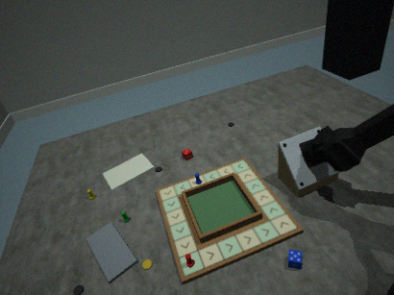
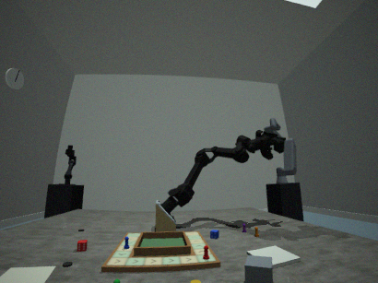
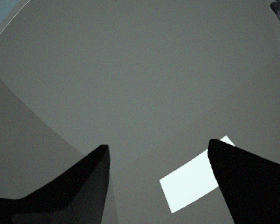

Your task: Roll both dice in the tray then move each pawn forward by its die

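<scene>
Grey walls behind; tool (image 2: pixel 275 143) (image 3: pixel 160 150) partly open, fingers apart, holding nothing, high above table (image 1: pixel 139 138) (image 2: pixel 60 239).

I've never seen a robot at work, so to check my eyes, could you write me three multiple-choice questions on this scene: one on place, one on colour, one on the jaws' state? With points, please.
1. Where is the blue die?
A) In the tray
B) Off the board
C) On the grey block

2. What colour is the pawn on the board's corner square?
A) Green
B) Yellow
C) Red

3. How are the jaws?
A) Apart, holding nothing
B) Closed on a die
C) Closed on a pawn

Answers:
1 B: the blue die (image 1: pixel 295 259) (image 2: pixel 214 234) lies on the table beside the board (image 1: pixel 242 263) (image 2: pixel 161 268).
2 C: the red pawn (image 1: pixel 189 260) (image 2: pixel 206 253) stands there.
3 A: the wrist view shows a gap between the fingers.
</scene>
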